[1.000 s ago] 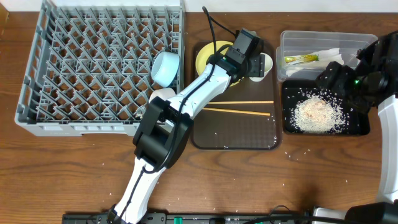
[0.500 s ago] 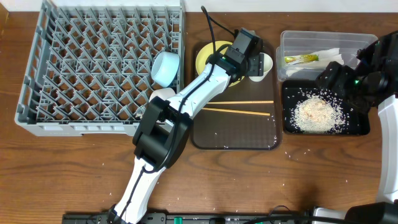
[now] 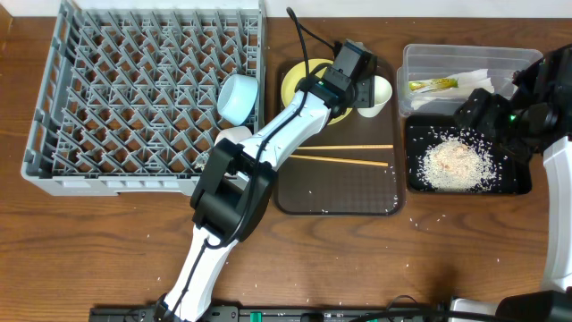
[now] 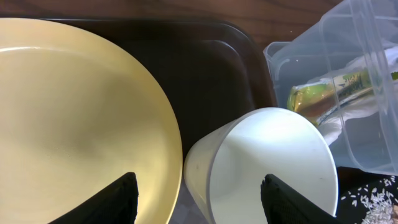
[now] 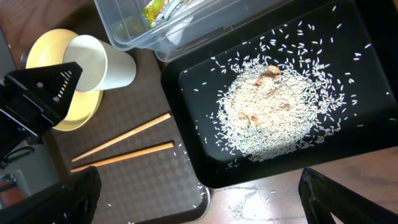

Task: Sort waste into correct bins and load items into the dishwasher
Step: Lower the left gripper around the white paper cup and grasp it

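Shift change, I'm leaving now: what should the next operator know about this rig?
Left gripper: open, jaws astride the cup, not clamped.
Right gripper: open, above the rice in the black tray.
Done: wrapper and napkins in the tub; blue bowl in the rack.
To do: cup, plate and chopsticks on the brown tray go into the rack; white bowl at rack's edge, half hidden.
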